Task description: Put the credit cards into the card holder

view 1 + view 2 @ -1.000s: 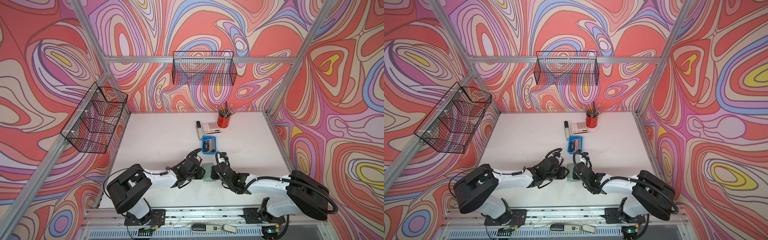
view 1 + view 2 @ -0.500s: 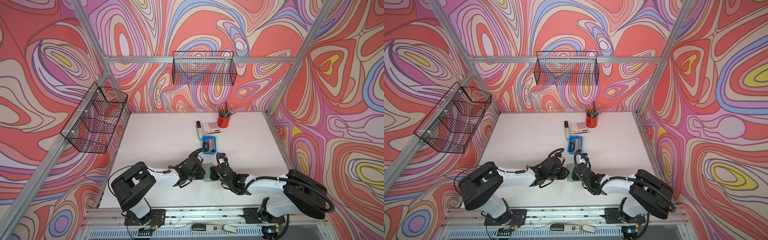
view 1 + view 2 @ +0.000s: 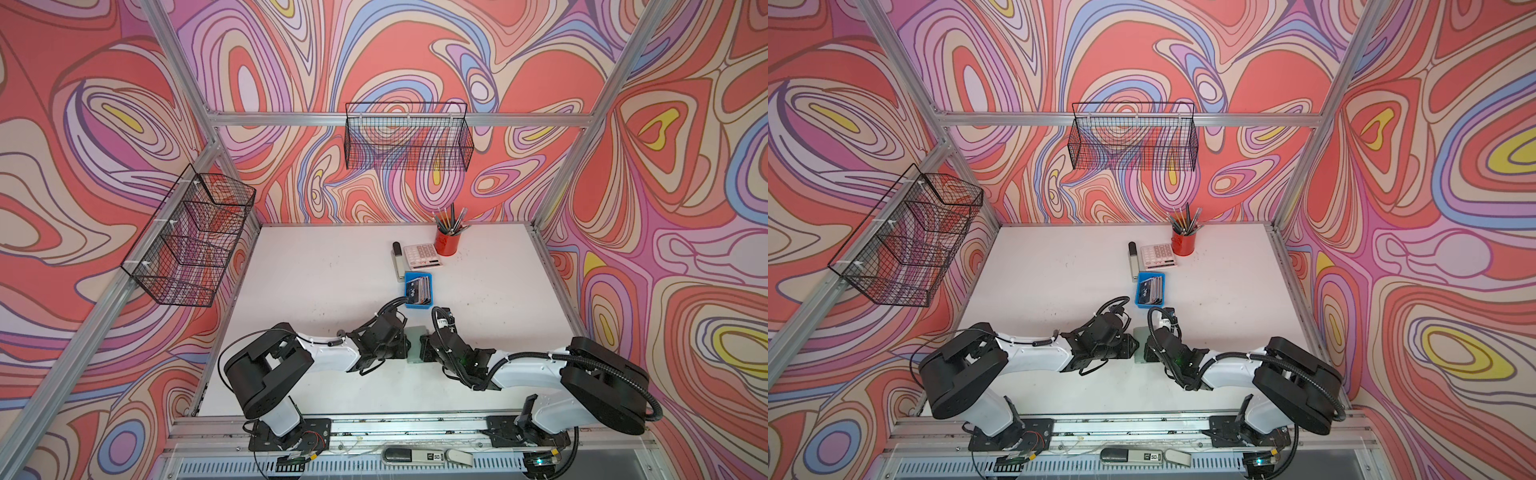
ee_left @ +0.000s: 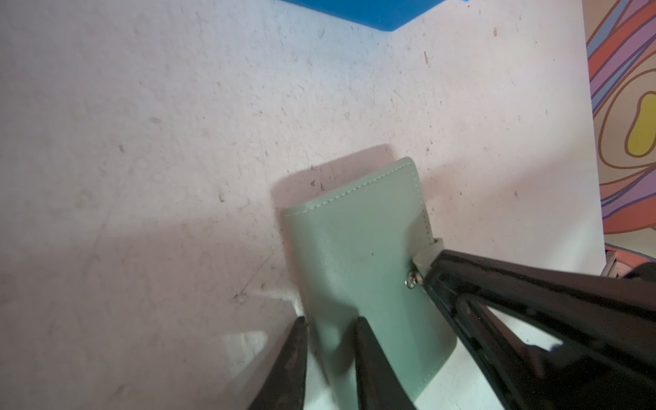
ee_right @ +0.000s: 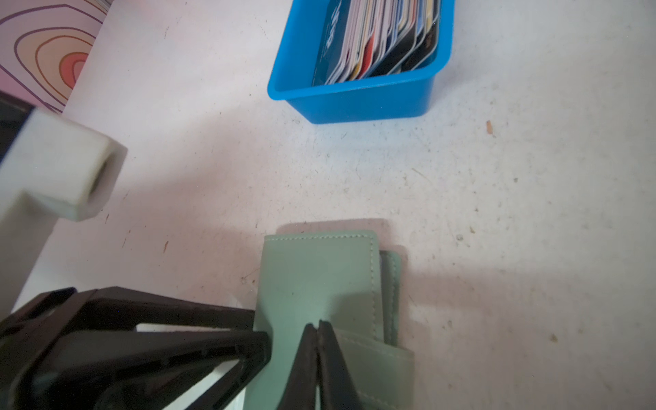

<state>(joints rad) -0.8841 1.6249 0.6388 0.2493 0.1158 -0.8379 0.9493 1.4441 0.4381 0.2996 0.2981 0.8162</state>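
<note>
Near blue plastic tray (image 5: 355, 103): sage-green leather card holder (image 5: 319, 277) unopened; left tool (image 4: 330, 321) clamps spine (image 4: 305, 269), right tool (image 5: 317, 324) pinches snap tab (image 4: 424, 257); plastic credit cards (image 5: 376, 35) all in tray.

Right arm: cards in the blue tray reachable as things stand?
Not yet, probably: the right gripper is shut on the card holder's tab. Nothing else blocks the cards in the blue tray.
</note>
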